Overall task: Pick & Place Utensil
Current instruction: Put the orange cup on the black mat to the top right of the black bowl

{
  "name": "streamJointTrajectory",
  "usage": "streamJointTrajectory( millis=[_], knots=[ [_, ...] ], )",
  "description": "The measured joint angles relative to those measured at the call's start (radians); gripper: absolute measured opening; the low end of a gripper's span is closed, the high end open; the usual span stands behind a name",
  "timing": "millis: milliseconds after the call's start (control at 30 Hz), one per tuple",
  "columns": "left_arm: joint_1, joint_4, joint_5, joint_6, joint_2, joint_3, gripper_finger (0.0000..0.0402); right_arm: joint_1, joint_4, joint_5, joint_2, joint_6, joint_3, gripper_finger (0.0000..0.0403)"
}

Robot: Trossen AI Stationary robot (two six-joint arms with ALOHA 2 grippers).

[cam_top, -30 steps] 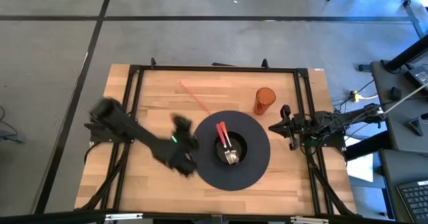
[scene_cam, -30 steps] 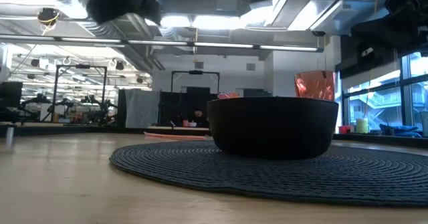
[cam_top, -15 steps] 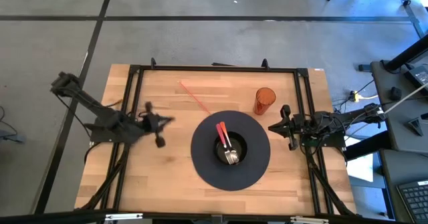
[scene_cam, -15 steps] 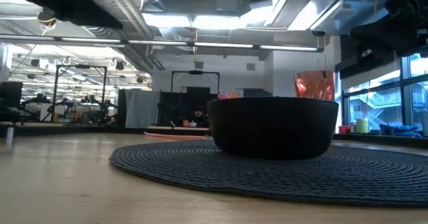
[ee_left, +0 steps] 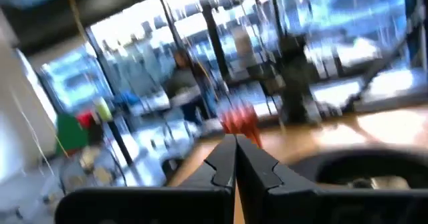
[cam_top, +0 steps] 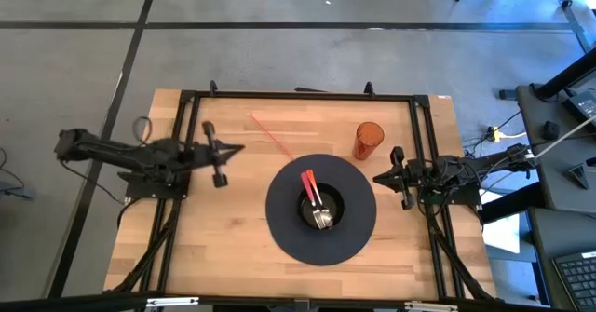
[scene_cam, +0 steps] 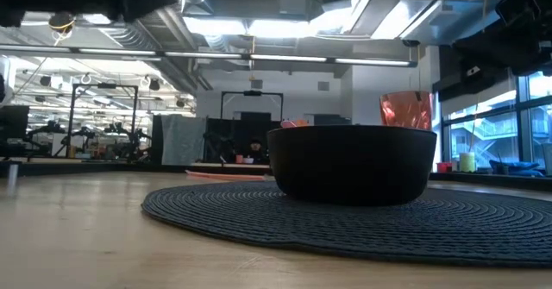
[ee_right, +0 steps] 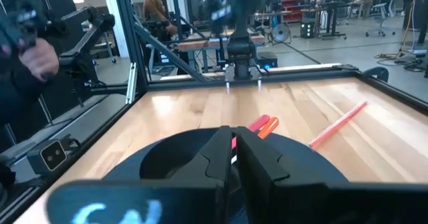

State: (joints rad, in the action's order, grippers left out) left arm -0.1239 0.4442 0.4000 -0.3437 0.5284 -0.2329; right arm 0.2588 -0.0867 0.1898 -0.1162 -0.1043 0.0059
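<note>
So the utensils (looks like a fork or spoon with an orange-red handle plus a silvery one) are sitting inside the black bowl, handles poking out toward the far-left side of it. The bowl sits in the middle of a round dark woven placemat, which is roughly centered on the wooden table, a bit toward the right. In the low view the bowl looks big and dark on the mat, and you can just see a bit of orange handle peeking over its rim. Just off the far-right edge of the mat there's an orange translucent cup standing upright, and a thin pink straw-like stick lies diagonally on the wood at the far side, its near end close to the mat. The left gripper is over the left part of the table, well apart from the mat, pointing right, fingers pressed together and holding nothing. The right gripper is parked just beside the mat's right edge, pointing left toward the bowl, its fingers also closed with nothing between them.
</note>
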Motion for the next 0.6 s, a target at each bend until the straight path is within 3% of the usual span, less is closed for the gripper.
streamJointTrajectory(
  millis=[167, 267, 367, 433, 533, 600],
  knots=[
    [-0.016, -0.054, -0.091, -0.058, -0.241, 0.001, 0.0002, 0.000, 0.003, 0.000, 0.000, 0.002, 0.000, 0.0026],
    [-0.026, -0.005, -0.122, -0.108, -0.331, 0.074, 0.0002, 0.000, 0.003, 0.000, 0.000, 0.003, 0.000, 0.0026],
    [-0.024, 0.194, -0.128, -0.138, -0.350, 0.181, 0.0001, 0.000, 0.003, -0.001, 0.000, -0.005, 0.000, 0.0026],
    [-0.024, 0.277, -0.072, -0.130, -0.350, 0.225, 0.0002, 0.000, 0.003, -0.004, 0.000, -0.022, 0.000, 0.0026],
    [-0.021, 0.223, 0.028, -0.102, -0.328, 0.225, 0.0002, 0.000, 0.002, -0.012, 0.000, -0.027, 0.000, 0.0026],
    [-0.017, 0.199, 0.004, -0.092, -0.306, 0.225, 0.0001, 0.000, 0.001, -0.016, 0.000, -0.015, 0.000, 0.0026]
  ],
)
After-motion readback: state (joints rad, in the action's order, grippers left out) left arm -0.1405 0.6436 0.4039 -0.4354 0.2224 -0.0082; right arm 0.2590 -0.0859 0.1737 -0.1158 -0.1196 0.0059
